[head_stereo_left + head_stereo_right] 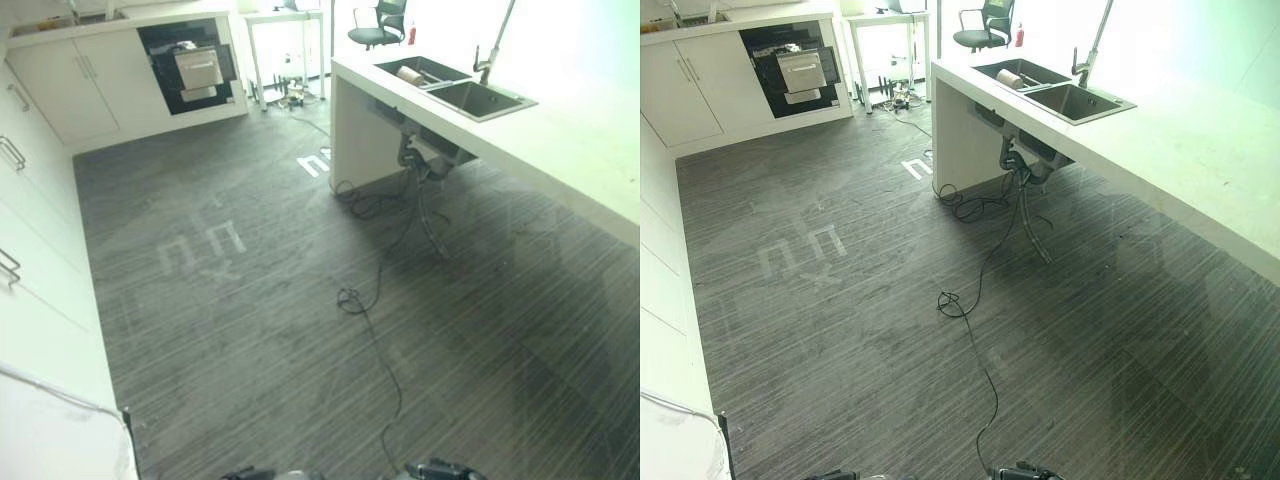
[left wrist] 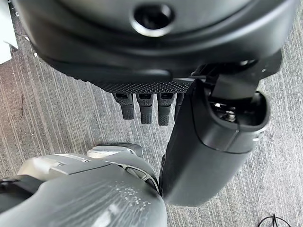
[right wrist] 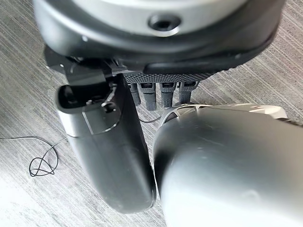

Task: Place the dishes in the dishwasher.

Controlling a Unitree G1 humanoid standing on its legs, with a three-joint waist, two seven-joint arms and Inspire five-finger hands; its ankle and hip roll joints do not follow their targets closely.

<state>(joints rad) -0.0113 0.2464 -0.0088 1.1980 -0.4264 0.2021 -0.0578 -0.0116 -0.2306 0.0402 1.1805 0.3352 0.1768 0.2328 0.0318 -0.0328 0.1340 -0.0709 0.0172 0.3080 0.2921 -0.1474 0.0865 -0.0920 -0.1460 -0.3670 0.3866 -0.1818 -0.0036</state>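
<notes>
Left hand (image 2: 199, 142) and right hand (image 3: 109, 142) hang relaxed, holding nothing. Dish (image 1: 408, 74) lies in sink (image 1: 455, 88), far ahead-right; right hand nearer. Dishwasher (image 1: 190, 65) far ahead-left.

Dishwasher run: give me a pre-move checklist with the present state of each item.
1. Dishwasher open: ok, its front stands open in the far cabinet wall, with a rack pulled out.
2. Dish to collect: ok, one lies in the sink, a pale dish in the far basin; whether there are more, cannot tell.
3. Left hand free: ok, fingers straight, holding nothing.
4. Right hand free: ok, fingers straight, holding nothing.
5. Path to the sink: not ok, a cable trails across the floor toward the counter.
</notes>
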